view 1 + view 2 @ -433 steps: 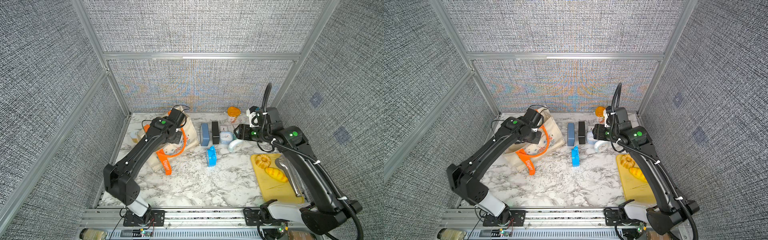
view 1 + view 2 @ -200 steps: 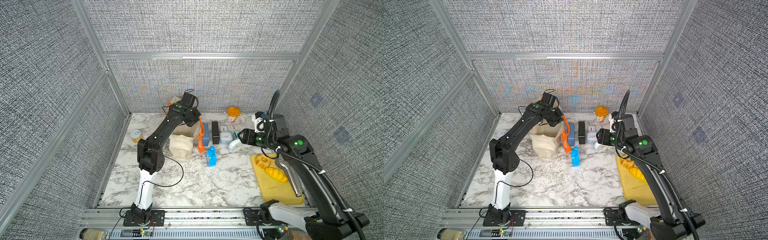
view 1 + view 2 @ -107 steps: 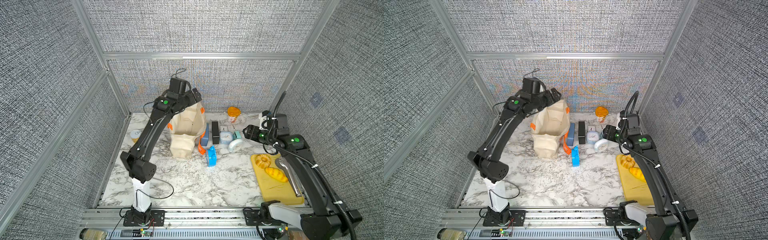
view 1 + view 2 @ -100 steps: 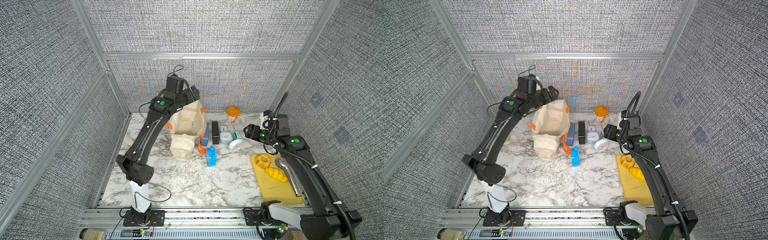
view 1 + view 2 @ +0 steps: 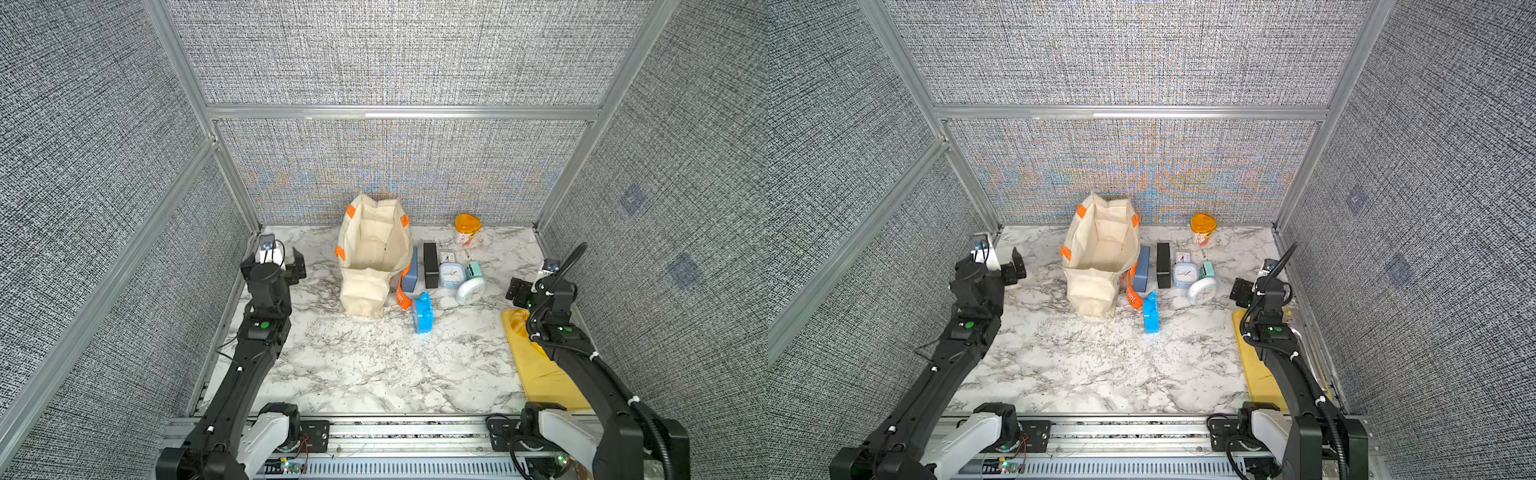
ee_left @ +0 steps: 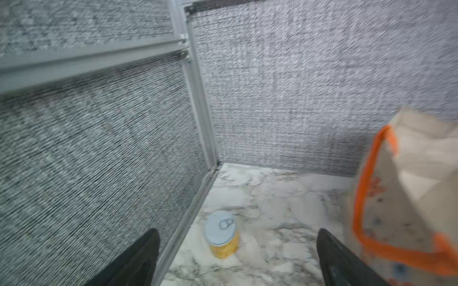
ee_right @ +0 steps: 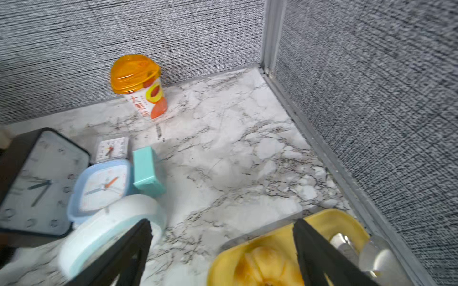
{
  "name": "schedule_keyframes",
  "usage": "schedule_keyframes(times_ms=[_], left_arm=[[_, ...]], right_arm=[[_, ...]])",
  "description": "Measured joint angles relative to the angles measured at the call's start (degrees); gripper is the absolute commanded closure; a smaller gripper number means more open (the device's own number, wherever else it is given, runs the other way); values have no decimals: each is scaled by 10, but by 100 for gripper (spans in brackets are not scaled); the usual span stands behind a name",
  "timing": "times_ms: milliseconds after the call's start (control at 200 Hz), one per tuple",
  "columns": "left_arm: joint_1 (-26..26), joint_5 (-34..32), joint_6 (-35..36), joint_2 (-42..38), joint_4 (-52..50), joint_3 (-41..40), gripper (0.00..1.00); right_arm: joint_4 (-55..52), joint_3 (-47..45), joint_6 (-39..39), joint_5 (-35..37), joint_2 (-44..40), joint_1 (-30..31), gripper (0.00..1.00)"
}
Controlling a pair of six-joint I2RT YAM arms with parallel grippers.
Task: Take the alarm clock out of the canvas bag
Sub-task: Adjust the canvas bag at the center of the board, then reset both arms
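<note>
One canvas bag (image 5: pixel 365 286), seven clocks (image 5: pixel 409 274) (image 5: pixel 430 266) (image 5: pixel 447 256) (image 5: pixel 449 275) (image 5: pixel 473 270) (image 5: pixel 470 291) (image 5: pixel 423 311), one orange-lidded cup (image 5: pixel 467 228), one can (image 6: pixel 223 235), one yellow tray (image 5: pixel 536 365).

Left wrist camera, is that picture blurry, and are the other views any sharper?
Left wrist view: smeared by motion blur, the canvas bag and the can soft-edged. Right wrist view: milder blur, worst on the round white clock close up; the orange-lidded cup reads clearly. Both top views: sharp, with rainbow moiré on the back wall.

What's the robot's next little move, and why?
Probably just pull back and rest: the bag stands open and looks empty, clocks sit beside it on the table, and the left pincer and right pincer are open, holding nothing.
</note>
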Motion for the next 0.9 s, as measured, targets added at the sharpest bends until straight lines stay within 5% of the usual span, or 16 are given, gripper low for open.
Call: schedule_keyframes(times_ms=[310, 615, 900], left_arm=[[63, 21, 3, 13, 217, -234, 0], [65, 86, -42, 132, 350, -252, 1], [65, 212, -36, 271, 452, -240, 1]], right_arm=[[219, -104, -14, 4, 108, -4, 8], [342, -96, -28, -34, 207, -3, 8], [418, -107, -49, -54, 276, 6, 5]])
